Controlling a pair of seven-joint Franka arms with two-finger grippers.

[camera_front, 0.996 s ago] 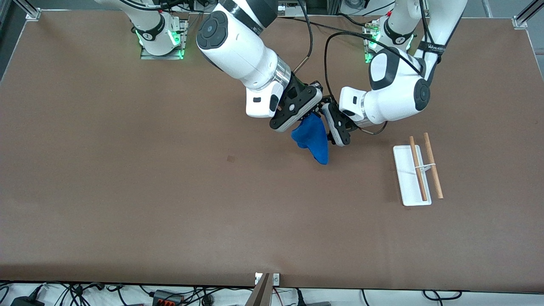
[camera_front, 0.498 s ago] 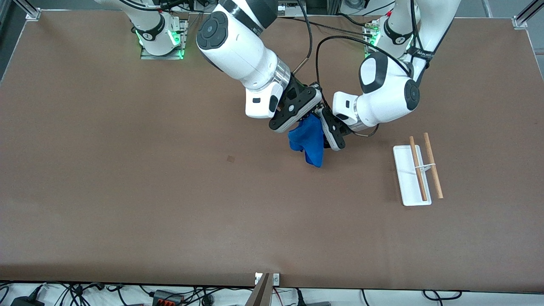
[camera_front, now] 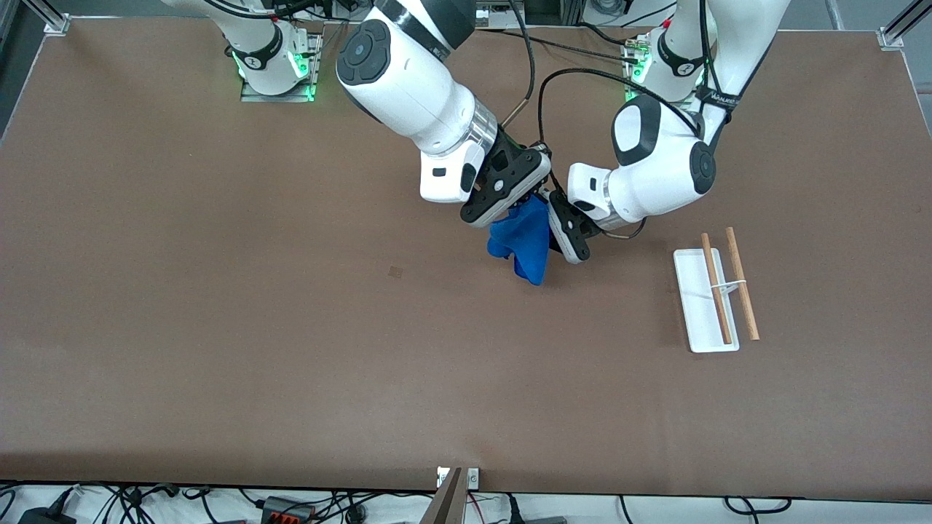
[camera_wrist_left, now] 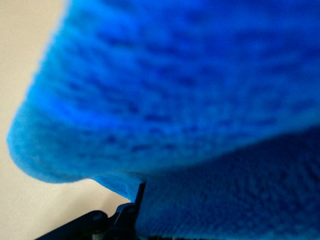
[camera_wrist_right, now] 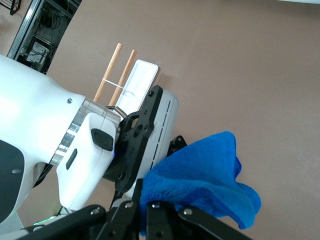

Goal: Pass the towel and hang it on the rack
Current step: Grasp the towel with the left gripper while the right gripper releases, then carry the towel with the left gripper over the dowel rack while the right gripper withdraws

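Both the right gripper [camera_front: 526, 206] and the left gripper [camera_front: 555, 231] are clenching the towel [camera_front: 523, 242] over mid-table, the rack [camera_front: 715, 297] lying at its four o'clock; soft and light, it is probably best pinched by an upper edge.

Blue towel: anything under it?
Only bare table shows under the towel, which hangs between the right gripper and left gripper, both shut on it. Their fingertips are covered.

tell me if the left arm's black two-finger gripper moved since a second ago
Yes. The left gripper has shifted away from the white-based wooden-rod rack, and a little lower, closing in on the blue towel.
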